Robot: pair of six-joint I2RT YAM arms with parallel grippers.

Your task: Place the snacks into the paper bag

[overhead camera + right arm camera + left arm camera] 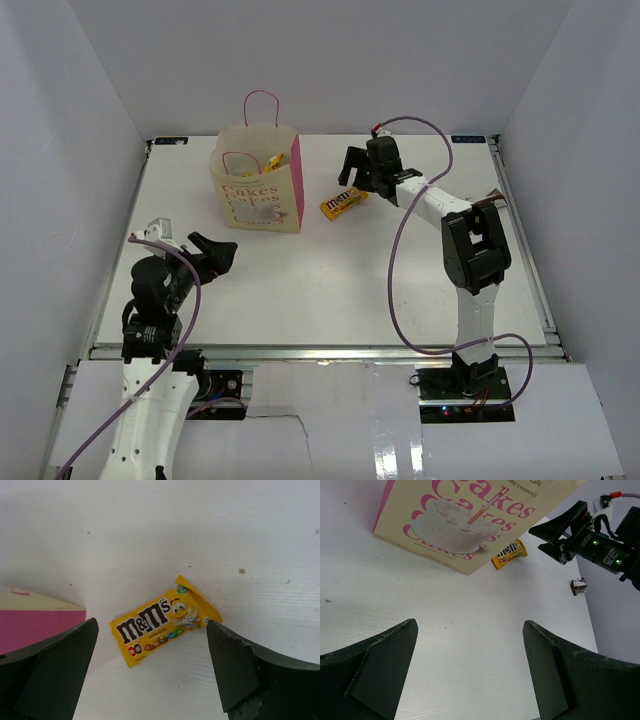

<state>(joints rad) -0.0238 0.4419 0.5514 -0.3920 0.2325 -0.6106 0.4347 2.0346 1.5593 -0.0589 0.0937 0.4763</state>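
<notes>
Directly beneath right claw (353, 180) lies yellow packet (165, 626).

The left arm is folded but raised at the near left, its left gripper (215, 250) spread wide and aimed far-right. The right arm stretches toward the far side, its right gripper (352, 172) likewise agape, tilted downward.

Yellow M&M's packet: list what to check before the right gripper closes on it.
1. Right gripper open: ok.
2. Yellow M&M's packet centred between its fingers in the wrist view: ok.
3. Packet lying flat, apart from the paper bag: ok.
4. Paper bag upright, mouth open: ok.
5. Left gripper open, empty, away from the bag: ok.
6. Fingers low enough to pinch the packet: cannot tell.
</notes>
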